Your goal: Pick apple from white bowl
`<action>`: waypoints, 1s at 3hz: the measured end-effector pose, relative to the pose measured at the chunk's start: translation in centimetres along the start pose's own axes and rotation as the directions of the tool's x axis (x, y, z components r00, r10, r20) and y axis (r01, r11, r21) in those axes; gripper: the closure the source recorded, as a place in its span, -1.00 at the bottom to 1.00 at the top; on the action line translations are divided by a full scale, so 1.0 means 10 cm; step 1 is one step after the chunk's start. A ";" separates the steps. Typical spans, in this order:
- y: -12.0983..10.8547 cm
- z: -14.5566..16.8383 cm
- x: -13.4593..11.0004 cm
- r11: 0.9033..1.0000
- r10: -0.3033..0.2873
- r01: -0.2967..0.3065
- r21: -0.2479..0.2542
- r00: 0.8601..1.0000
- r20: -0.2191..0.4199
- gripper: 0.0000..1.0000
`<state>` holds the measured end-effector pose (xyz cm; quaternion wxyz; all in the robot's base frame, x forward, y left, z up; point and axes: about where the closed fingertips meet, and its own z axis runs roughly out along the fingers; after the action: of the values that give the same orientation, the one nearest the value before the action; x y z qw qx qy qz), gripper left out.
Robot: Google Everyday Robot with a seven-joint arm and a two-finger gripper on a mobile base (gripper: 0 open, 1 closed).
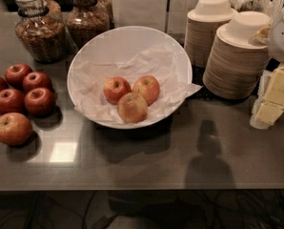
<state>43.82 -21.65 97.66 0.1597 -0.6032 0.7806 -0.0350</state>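
The white bowl [125, 42] stands in the middle of the dark table, wide and shallow, lined with crumpled white paper. Three light apples lie together in it. The apple [116, 89], the orange-red one with a dimpled stem pit, is on the left of the group. A paler apple [147, 89] lies to its right and another [132, 108] in front, touching it. My gripper [282, 32] shows as a pale grey shape at the right edge, above the stacked bowls and far right of the white bowl. Nothing is seen held in it.
Several dark red apples [23, 97] lie on the table to the left. Two glass jars [39, 32] stand at the back left. Two stacks of beige paper bowls [235, 56] stand right of the bowl, with my gripper's yellow fingers [275, 97] beyond. The table's front edge runs along the bottom.
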 end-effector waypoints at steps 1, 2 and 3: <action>0.00 0.00 0.00 1.000 0.000 0.000 0.000 1.000 0.000 -1.00; -0.09 0.03 -0.13 0.999 0.040 -0.041 0.016 0.996 0.076 -1.00; -0.22 0.13 -0.51 0.997 0.067 -0.071 0.012 0.977 0.202 -1.00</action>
<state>47.40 -17.20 98.08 0.2448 -0.5748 0.7805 0.0245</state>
